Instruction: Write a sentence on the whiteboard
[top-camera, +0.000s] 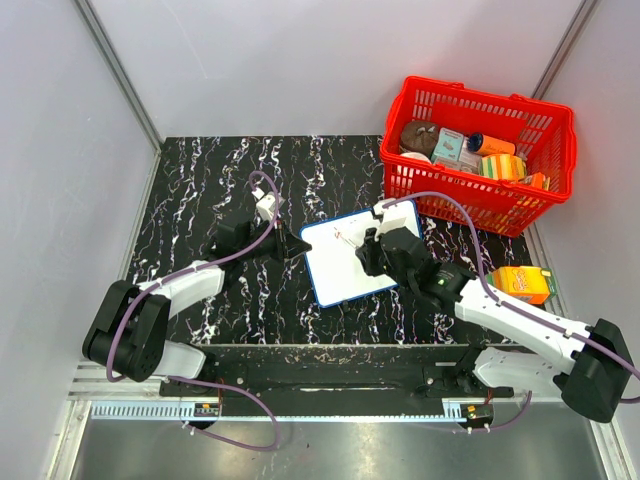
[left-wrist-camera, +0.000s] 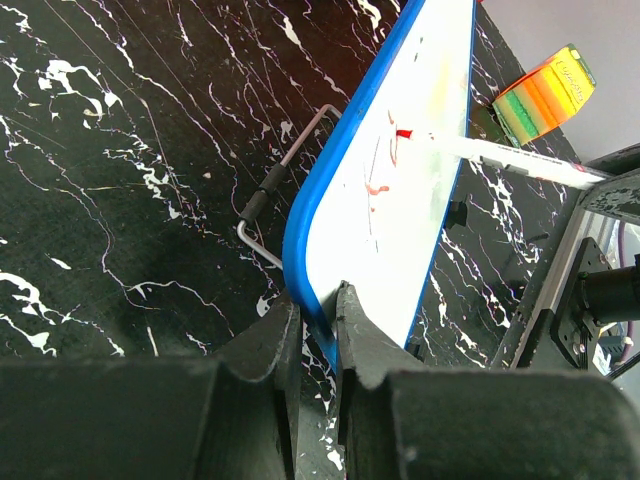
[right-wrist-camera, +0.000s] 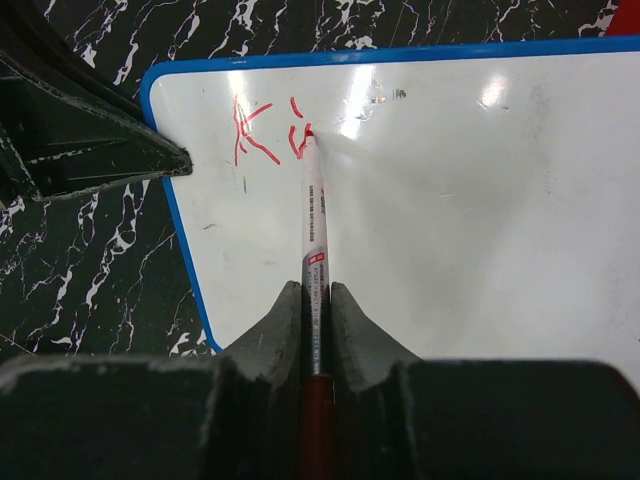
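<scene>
The whiteboard (top-camera: 350, 262) was seen held tilted above the black marbled table (top-camera: 200, 180), around its middle, just near and left of the red basket (top-camera: 450, 195). Its left edge was pinched by the left gripper (left-wrist-camera: 318, 318), the jaws drawn almost together over the blue frame. A white-barrelled marker (right-wrist-camera: 313, 210) was clamped in the tightly closed right gripper (right-wrist-camera: 315, 298), and its red tip was pressed to the board close to the far-left corner. Only the first red strokes of the sentence (right-wrist-camera: 262, 135) were to be read there: a "K" and part of a next letter. An orange carton (top-camera: 523, 283) was seen on the table, right of the board.
</scene>
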